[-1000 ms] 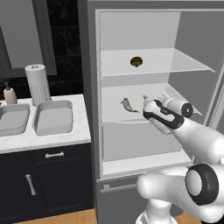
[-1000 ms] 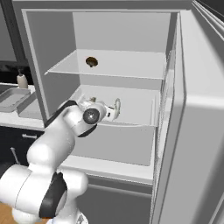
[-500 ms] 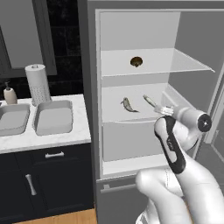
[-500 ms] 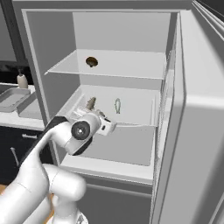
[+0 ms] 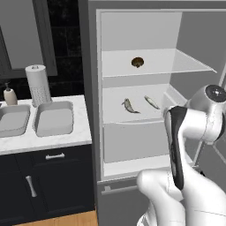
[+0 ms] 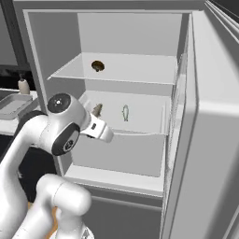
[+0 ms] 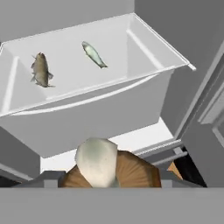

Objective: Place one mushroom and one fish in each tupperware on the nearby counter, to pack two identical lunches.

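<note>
My gripper (image 7: 107,178) is shut on a mushroom (image 7: 98,161), pale stem toward the camera, brown cap behind it. It hovers in front of the open fridge, outside and slightly above the middle shelf. Two fish (image 7: 41,70) (image 7: 94,54) lie on that shelf (image 7: 131,48), also visible from the base as fish (image 5: 129,106) and fish (image 5: 152,102). A second mushroom (image 5: 137,62) sits on the upper glass shelf. Two grey tupperware trays (image 5: 54,119) (image 5: 13,120) rest on the white counter (image 5: 84,130) left of the fridge. My white hand (image 6: 99,130) is just before the shelf's front edge.
The fridge door (image 6: 210,140) stands open on the right. A paper towel roll (image 5: 39,84) and a soap bottle (image 5: 9,95) stand behind the trays. Dark cabinets (image 5: 48,176) run below the counter. The fridge wall (image 5: 90,88) separates shelves from counter.
The arm has drawn back out of the middle shelf toward the base and swung its elbow right, the mushroom still in the gripper. Both fish and the upper mushroom stayed put.
</note>
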Controlling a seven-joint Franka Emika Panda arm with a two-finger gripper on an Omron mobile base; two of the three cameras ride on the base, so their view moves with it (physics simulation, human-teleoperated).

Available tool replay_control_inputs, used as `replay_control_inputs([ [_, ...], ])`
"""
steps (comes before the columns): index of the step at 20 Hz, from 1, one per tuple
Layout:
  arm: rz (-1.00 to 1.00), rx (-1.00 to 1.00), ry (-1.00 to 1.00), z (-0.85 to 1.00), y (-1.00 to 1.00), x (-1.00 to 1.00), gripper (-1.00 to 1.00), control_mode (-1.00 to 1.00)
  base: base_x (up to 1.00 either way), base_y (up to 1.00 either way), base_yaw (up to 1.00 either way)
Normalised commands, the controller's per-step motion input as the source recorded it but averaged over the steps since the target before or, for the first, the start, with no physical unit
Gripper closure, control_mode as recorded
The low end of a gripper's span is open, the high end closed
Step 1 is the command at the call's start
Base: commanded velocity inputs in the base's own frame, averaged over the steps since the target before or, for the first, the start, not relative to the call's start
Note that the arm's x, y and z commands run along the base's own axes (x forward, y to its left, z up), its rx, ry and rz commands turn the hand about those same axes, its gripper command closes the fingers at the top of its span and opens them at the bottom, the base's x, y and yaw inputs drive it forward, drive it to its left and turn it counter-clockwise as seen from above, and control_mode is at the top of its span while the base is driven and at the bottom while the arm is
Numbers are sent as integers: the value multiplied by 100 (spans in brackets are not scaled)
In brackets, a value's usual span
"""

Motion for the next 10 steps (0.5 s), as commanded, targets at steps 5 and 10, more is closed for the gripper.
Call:
replay_control_inputs([
  [5,0,0,0,0,0,0,100,100,-100,53,31],
  [10,0,0,0,0,0,0,100,100,-50,100,34],
])
